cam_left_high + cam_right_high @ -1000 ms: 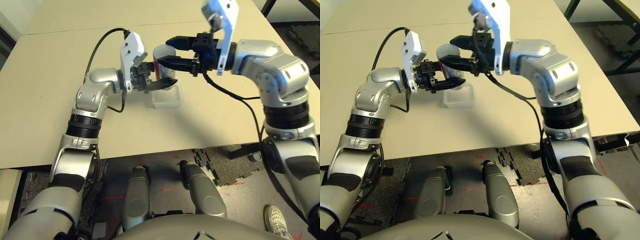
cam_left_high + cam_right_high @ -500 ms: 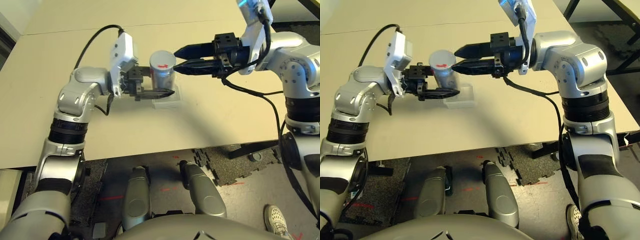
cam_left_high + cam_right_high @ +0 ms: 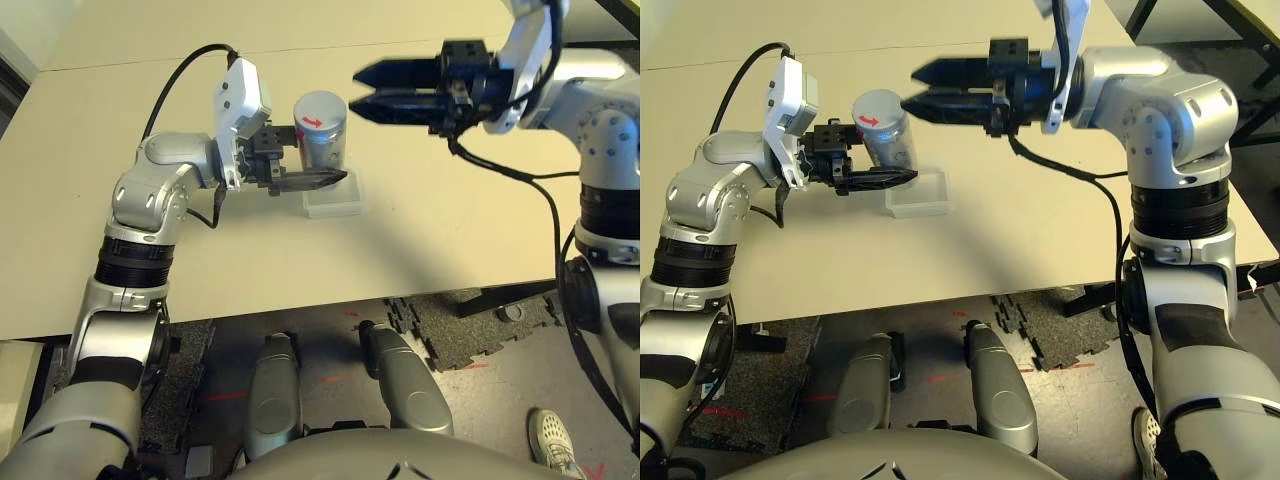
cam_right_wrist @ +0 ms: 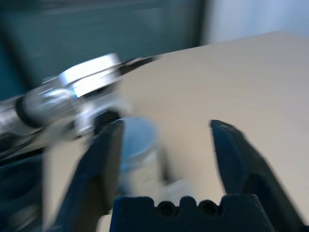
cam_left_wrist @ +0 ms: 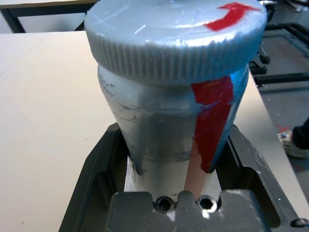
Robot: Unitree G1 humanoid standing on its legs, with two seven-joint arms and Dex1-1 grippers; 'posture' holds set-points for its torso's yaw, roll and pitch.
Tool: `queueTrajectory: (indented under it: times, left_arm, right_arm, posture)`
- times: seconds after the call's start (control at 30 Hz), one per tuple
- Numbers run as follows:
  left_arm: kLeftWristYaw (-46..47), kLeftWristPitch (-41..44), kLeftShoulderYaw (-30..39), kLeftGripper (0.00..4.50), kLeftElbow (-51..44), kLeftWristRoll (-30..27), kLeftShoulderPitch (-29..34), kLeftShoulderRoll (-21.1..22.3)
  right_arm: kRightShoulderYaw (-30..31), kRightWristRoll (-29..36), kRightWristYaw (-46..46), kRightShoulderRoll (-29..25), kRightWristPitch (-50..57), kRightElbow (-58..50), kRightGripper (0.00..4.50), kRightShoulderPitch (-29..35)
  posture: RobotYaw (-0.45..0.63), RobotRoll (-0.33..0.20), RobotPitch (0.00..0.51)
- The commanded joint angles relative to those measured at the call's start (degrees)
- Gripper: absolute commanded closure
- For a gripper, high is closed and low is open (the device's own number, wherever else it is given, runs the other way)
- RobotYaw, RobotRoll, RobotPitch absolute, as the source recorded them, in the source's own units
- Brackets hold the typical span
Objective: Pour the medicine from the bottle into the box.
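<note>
The silver-grey bottle (image 3: 322,140), with its red-and-white label, hangs just above the table with my left gripper (image 3: 318,162) shut on its lower body. Its ribbed grey cap (image 5: 176,41) with a red arrow is on. It stands nearly upright, tilted a little. The clear plastic box (image 3: 335,200) lies on the table right under and beside the bottle, partly hidden by the lower finger (image 3: 312,181). My right gripper (image 3: 357,91) is open in the air, its tips level with the cap and a short way to its right, touching nothing.
The beige table (image 3: 430,240) runs wide on all sides of the box, with a seam across its far part. Its near edge lies a little below the box. Black floor mats (image 3: 450,340) and a person's shoe (image 3: 552,432) show beyond the right corner.
My right gripper, open beside the cap half a second ago, has drawn up and slightly right. The left gripper keeps the bottle in about the same place.
</note>
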Motion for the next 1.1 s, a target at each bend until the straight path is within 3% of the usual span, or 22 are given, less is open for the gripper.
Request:
queueTrajectory:
  times: [0.03, 0.13, 0.27, 0.7, 1.1]
  left_arm:
    - [0.33, -2.42, 0.24, 1.73, 3.12, 1.1, -0.76, -0.55]
    - [0.16, -4.17, 0.08, 1.73, 6.63, 1.88, -1.84, -1.18]
    - [-0.16, -5.88, -0.24, 1.73, 9.71, 2.64, -3.14, -1.77]
    - [0.26, -3.82, -0.71, 1.73, 6.07, 2.08, -3.01, -3.34]
    - [0.99, -1.6, 0.01, 1.73, 3.33, 1.5, -2.25, -3.05]
  right_arm:
    - [1.4, -1.12, -6.31, 3.78, 0.78, -4.99, 0.0, -0.44]
    - [3.57, 0.83, -10.36, 8.49, 5.16, -10.87, 0.0, 1.27]
    - [6.16, 1.06, -11.97, 9.95, 8.25, -14.1, 0.0, 2.54]
    - [12.72, -9.75, -10.65, 6.41, -2.35, -8.37, 0.0, 2.81]
    - [9.8, -11.45, -10.16, 6.0, -3.42, -6.06, 0.0, 5.74]
  posture:
    - [0.03, 0.0, 0.174]
    - [0.02, 0.0, 0.172]
    - [0.01, 0.0, 0.169]
    - [0.01, 0.0, 0.183]
    - [0.02, 0.0, 0.191]
